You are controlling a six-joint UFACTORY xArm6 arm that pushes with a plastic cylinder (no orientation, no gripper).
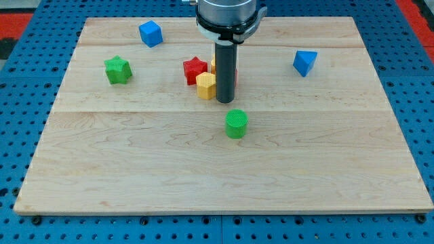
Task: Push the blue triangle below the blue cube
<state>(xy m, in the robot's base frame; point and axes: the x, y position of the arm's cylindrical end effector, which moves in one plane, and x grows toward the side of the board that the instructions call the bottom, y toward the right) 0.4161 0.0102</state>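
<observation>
The blue triangle (304,62) lies at the view's upper right on the wooden board (135,156). The blue cube (150,33) sits at the upper left, near the board's top edge. My tip (224,102) rests on the board near the middle, far to the left of the blue triangle and to the lower right of the blue cube. The tip stands just right of a yellow block (206,86) and just above a green cylinder (237,125).
A red star (194,70) sits left of the rod, touching the yellow block. A further yellow or orange piece (213,65) and a red piece are partly hidden behind the rod. A green star (117,70) lies at the left.
</observation>
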